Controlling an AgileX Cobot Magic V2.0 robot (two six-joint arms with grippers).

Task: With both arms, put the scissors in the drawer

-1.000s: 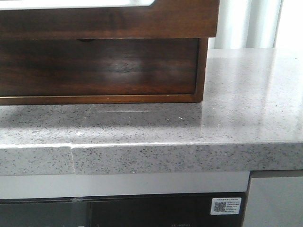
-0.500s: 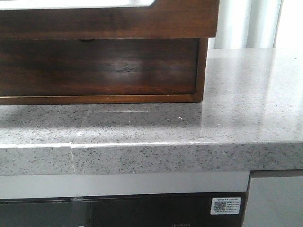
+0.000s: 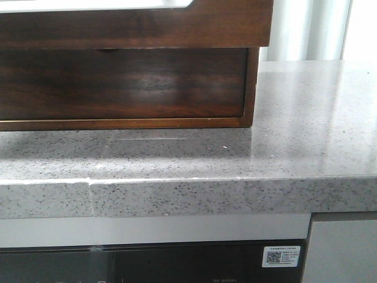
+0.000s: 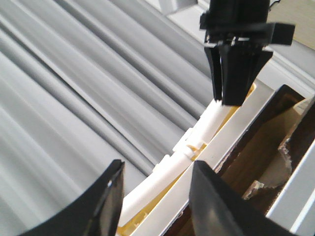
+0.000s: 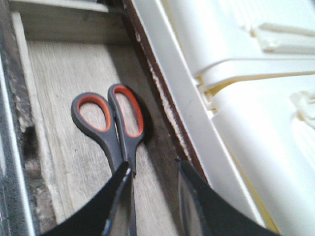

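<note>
The small grey-handled scissors with orange finger loops (image 5: 112, 125) lay on the pale wooden floor of the dark brown glossy drawer (image 5: 74, 147). The right black pincer (image 5: 153, 196) stood open over their blades, gripping nothing. The left black pincer (image 4: 153, 196) gaped open, empty, above white plastic rails (image 4: 206, 132).

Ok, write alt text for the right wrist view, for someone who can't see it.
Scissors with grey handles and orange inner loops lie on the pale wood floor of an open drawer, their blade end between the open black fingers of the right gripper. Beside the drawer's dark brown wall sits a white plastic structure.
</note>
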